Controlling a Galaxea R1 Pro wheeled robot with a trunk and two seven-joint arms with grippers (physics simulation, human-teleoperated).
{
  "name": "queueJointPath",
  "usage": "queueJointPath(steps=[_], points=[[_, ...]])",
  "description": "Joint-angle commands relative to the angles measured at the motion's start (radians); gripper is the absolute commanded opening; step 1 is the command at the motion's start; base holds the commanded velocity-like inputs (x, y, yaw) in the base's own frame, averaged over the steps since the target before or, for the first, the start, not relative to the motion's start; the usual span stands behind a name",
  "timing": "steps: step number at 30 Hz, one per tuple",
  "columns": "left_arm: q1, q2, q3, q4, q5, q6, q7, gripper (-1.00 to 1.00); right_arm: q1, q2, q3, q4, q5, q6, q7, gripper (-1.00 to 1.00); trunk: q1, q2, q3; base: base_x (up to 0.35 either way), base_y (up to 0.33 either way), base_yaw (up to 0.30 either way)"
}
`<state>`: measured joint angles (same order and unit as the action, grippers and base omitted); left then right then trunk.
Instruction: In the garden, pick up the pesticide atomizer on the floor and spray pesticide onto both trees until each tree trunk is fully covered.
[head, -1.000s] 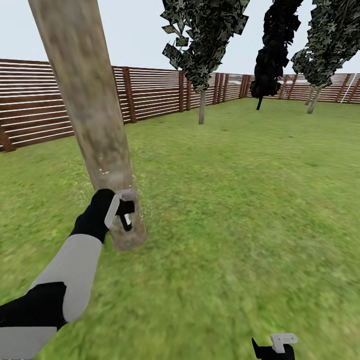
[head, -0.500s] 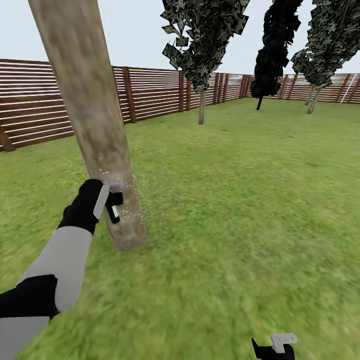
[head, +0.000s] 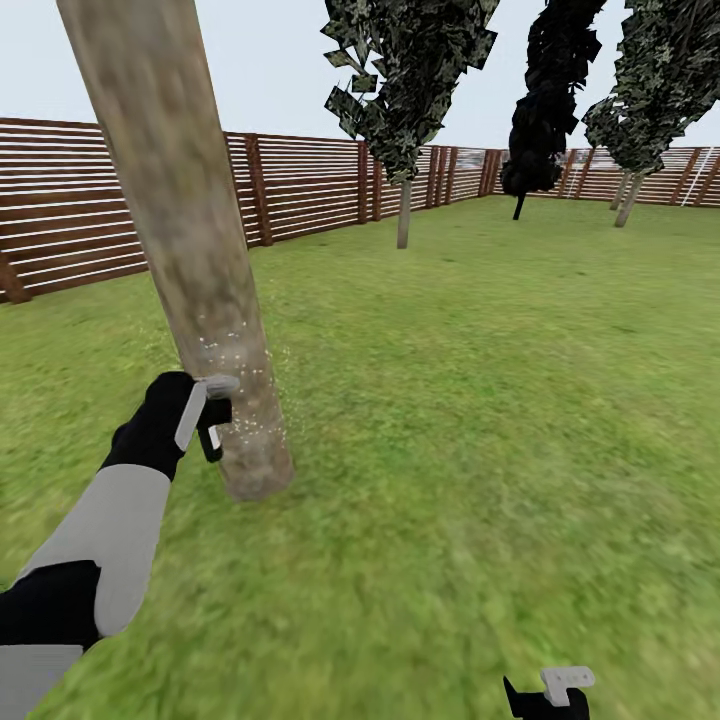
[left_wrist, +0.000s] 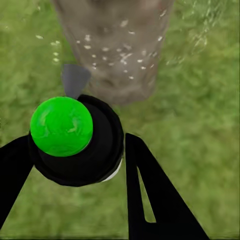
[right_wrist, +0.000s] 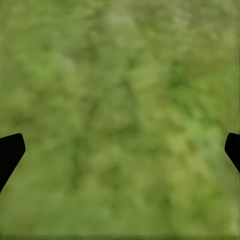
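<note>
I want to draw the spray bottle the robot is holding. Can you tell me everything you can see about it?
The pesticide atomizer looks round and black from above, with a shiny bright green ball cap on top and a small grey nozzle poking toward the tree trunk. A sliver of white shows under its black collar. It sits between the black fingers of the left gripper, held low beside the trunk's base. Tiny white pesticide specks dot the bark in front of it.

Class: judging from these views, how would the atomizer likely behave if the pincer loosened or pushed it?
The atomizer looks rigid: it holds its round shape between the left pincer's fingers. Its smooth, rounded black body and glossy green cap suggest it might slip or roll on the grass. It seems fairly light, since one pincer carries it.
</note>
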<state>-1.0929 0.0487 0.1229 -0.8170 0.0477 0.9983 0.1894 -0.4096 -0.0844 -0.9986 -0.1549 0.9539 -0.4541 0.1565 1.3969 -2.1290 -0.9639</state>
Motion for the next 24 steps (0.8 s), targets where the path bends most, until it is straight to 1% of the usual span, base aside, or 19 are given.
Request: queueJointPath(steps=[1, 2, 5, 8, 12, 20, 22, 23, 24], points=[[0.01, 0.0, 0.0, -0.001, -0.002, -0.001, 0.0, -1.0, 0.0, 0.0, 0.0, 0.0, 0.0, 0.0, 0.0, 1.0, 0.0, 0.0, 0.0, 0.006, -0.006, 0.0], [0.02, 0.0, 0.0, -0.003, -0.001, -0.003, 0.0, -1.0, 0.0, 0.0, 0.0, 0.0, 0.0, 0.0, 0.0, 1.0, 0.0, 0.0, 0.0, 0.065, -0.144, 0.0], [0.029, -0.001, 0.0, -0.002, -0.002, -0.006, 0.002, -1.0, 0.0, 0.0, 0.0, 0.0, -0.001, 0.0, 0.0, 1.0, 0.0, 0.0, 0.0, 0.088, -0.237, 0.0], [0.054, -0.002, 0.0, -0.002, 0.0, -0.007, 0.002, -1.0, 0.0, 0.0, 0.0, 0.0, -0.001, 0.0, 0.0, 1.0, 0.0, 0.0, 0.0, 0.079, -0.263, 0.0], [0.056, -0.004, -0.001, -0.005, 0.0, -0.007, 0.002, -1.0, 0.0, 0.0, 0.0, 0.0, 0.0, 0.0, 0.0, 1.0, 0.0, 0.0, 0.0, 0.009, -0.272, 0.024], [0.057, -0.007, -0.001, 0.006, -0.003, -0.008, 0.007, -1.0, 0.0, 0.0, 0.001, 0.0, 0.0, 0.0, 0.0, 1.0, 0.0, 0.0, 0.0, 0.0, -0.273, 0.258], [0.109, -0.004, 0.0, 0.008, -0.002, -0.012, 0.005, -1.0, 0.0, 0.0, 0.0, 0.0, 0.0, 0.0, 0.0, 1.0, 0.0, 0.0, 0.0, 0.0, -0.274, 0.267], [0.154, -0.002, -0.001, 0.007, -0.001, -0.053, 0.0, -1.0, 0.0, 0.0, 0.001, 0.0, 0.0, 0.0, 0.0, 1.0, 0.0, 0.0, 0.0, 0.0, -0.274, 0.098], [0.173, -0.001, -0.001, 0.007, 0.0, -0.074, -0.002, -1.0, 0.0, 0.0, 0.001, 0.0, 0.0, 0.0, 0.0, 1.0, 0.0, 0.0, 0.0, 0.0, -0.274, 0.063]])
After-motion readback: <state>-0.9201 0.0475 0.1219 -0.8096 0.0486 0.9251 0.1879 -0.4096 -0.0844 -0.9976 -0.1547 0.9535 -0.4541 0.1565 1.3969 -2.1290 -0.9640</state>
